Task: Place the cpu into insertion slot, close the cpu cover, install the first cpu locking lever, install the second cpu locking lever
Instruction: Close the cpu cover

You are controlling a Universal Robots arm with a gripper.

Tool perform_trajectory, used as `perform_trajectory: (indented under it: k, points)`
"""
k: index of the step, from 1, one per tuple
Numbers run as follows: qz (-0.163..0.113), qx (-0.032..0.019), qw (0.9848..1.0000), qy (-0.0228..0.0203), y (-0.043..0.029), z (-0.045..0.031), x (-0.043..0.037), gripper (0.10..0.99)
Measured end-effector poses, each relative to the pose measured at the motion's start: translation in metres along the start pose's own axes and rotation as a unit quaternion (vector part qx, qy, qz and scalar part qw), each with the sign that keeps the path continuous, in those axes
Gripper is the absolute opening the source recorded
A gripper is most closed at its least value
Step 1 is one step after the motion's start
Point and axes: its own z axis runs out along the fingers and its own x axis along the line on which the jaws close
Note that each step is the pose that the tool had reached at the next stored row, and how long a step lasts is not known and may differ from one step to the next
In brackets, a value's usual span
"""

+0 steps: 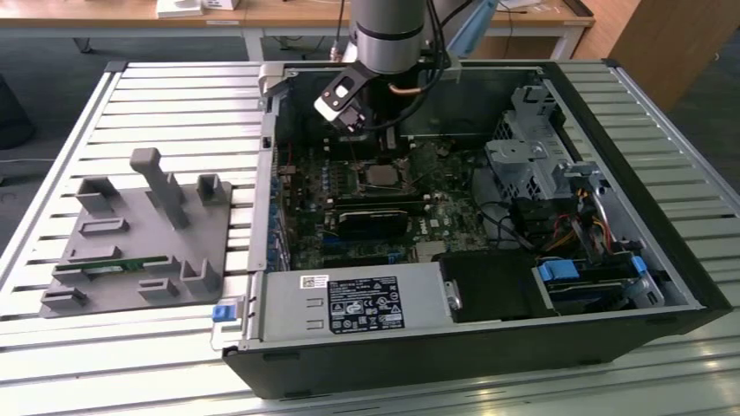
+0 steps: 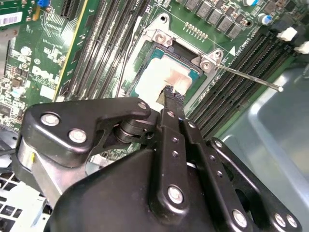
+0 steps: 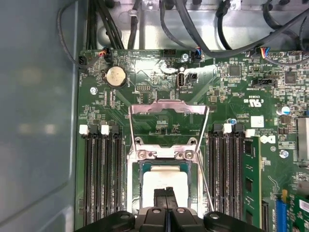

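Silvery cpu (image 3: 155, 180) lies flat in insertion slot (image 3: 134, 180).

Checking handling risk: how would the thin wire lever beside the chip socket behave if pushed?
The lever is a long, thin wire, so it probably flexes and springs back. Its smooth bare metal may slip off the gripper. Anchored at the socket corner, it would likely swing, not slide.

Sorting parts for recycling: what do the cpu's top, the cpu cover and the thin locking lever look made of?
The cpu: pale matte metal top, likely plated. The cpu cover: thin silver sheet metal, glinting along its edges. The locking lever: slim shiny grey rod, probably steel wire.
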Motion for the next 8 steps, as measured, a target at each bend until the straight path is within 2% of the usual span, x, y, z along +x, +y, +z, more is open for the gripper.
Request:
perform_trajectory:
  k: [8]
  points:
    - [0.000,0.0006,1.0000,0.0036,0.0011,-0.0204,0.0003,0.106]
